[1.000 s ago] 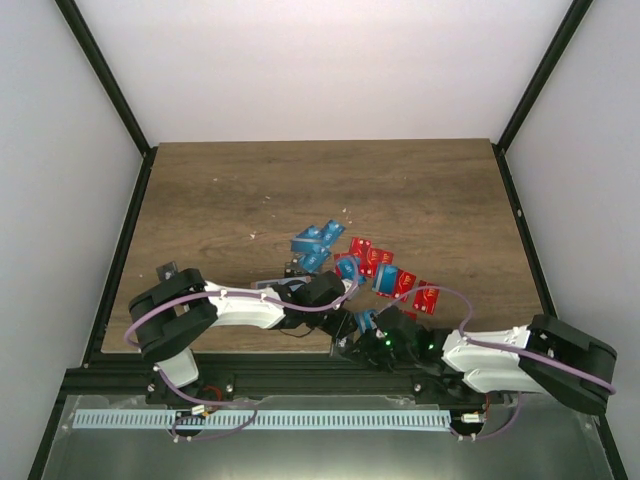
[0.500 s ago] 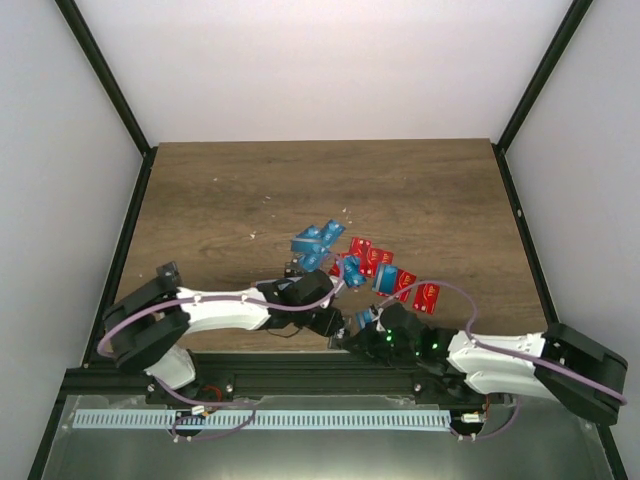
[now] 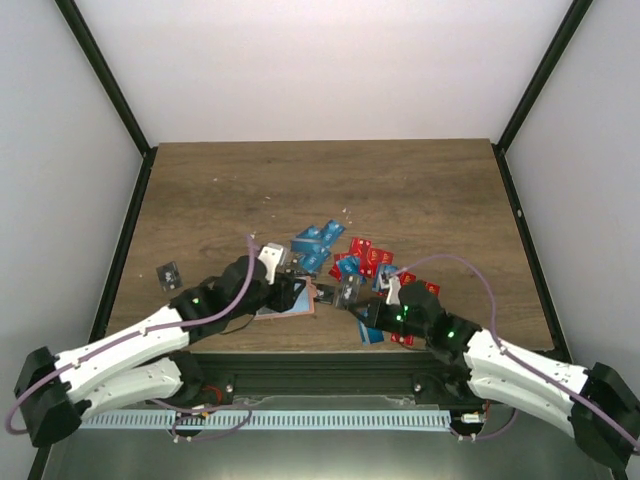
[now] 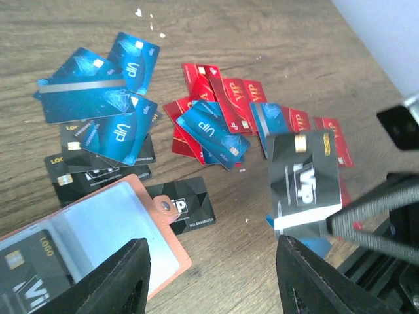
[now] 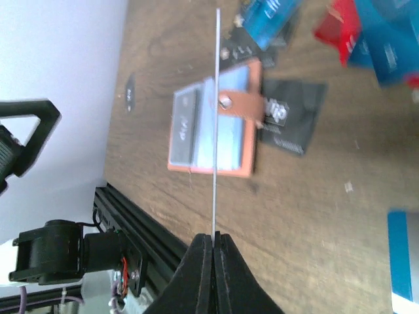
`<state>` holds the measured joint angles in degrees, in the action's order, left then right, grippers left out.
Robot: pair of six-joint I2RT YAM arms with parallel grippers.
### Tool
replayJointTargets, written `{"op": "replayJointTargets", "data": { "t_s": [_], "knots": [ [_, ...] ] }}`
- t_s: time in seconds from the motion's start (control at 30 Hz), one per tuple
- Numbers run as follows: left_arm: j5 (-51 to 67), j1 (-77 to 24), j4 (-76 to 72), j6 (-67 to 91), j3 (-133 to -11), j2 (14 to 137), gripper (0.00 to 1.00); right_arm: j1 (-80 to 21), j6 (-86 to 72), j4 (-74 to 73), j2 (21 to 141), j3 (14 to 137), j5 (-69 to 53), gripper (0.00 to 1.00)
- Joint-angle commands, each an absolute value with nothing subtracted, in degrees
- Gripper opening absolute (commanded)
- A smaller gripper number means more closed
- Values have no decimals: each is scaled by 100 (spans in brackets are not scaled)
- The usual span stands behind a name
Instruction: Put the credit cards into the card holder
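Note:
The credit cards lie in a loose heap: blue ones (image 4: 98,98), red ones (image 4: 222,98) and black ones (image 4: 85,170), also visible from above (image 3: 345,255). The tan-orange card holder (image 4: 160,252) lies open near the table's front, pale blue inside, with a black card in a pocket. My left gripper (image 4: 213,261) hangs open just above its right edge, holding nothing. Pinching one black credit card (image 4: 304,180) by its lower edge, my right gripper (image 5: 214,235) is shut and holds it upright above the table. That card shows edge-on (image 5: 216,131) in front of the card holder (image 5: 245,140).
One black card (image 4: 190,206) lies flat beside the holder's snap tab. Another black card (image 3: 168,272) sits alone at the left. The black frame rail (image 3: 300,365) runs close in front of the near table edge. Grey walls enclose the table.
The left arm has drawn back and its gripper has moved left and opened wider, uncovering the open card holder. The right gripper has closed on a black card and raised it.

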<state>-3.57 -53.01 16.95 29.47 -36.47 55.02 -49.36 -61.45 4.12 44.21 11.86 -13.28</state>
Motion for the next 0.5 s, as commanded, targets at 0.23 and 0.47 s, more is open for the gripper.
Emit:
{"op": "replayJointTargets", "data": {
  "t_s": [0.23,0.47],
  "knots": [
    [771,-5119,1621,3155,-3393,4508,58,-3530,-3880,1633,5996,2422,-4636,1],
    [1668,-5034,738,3443,-2916,3983,54,-3480,-4076,2970,6433,2330,-5896,1]
  ]
}}
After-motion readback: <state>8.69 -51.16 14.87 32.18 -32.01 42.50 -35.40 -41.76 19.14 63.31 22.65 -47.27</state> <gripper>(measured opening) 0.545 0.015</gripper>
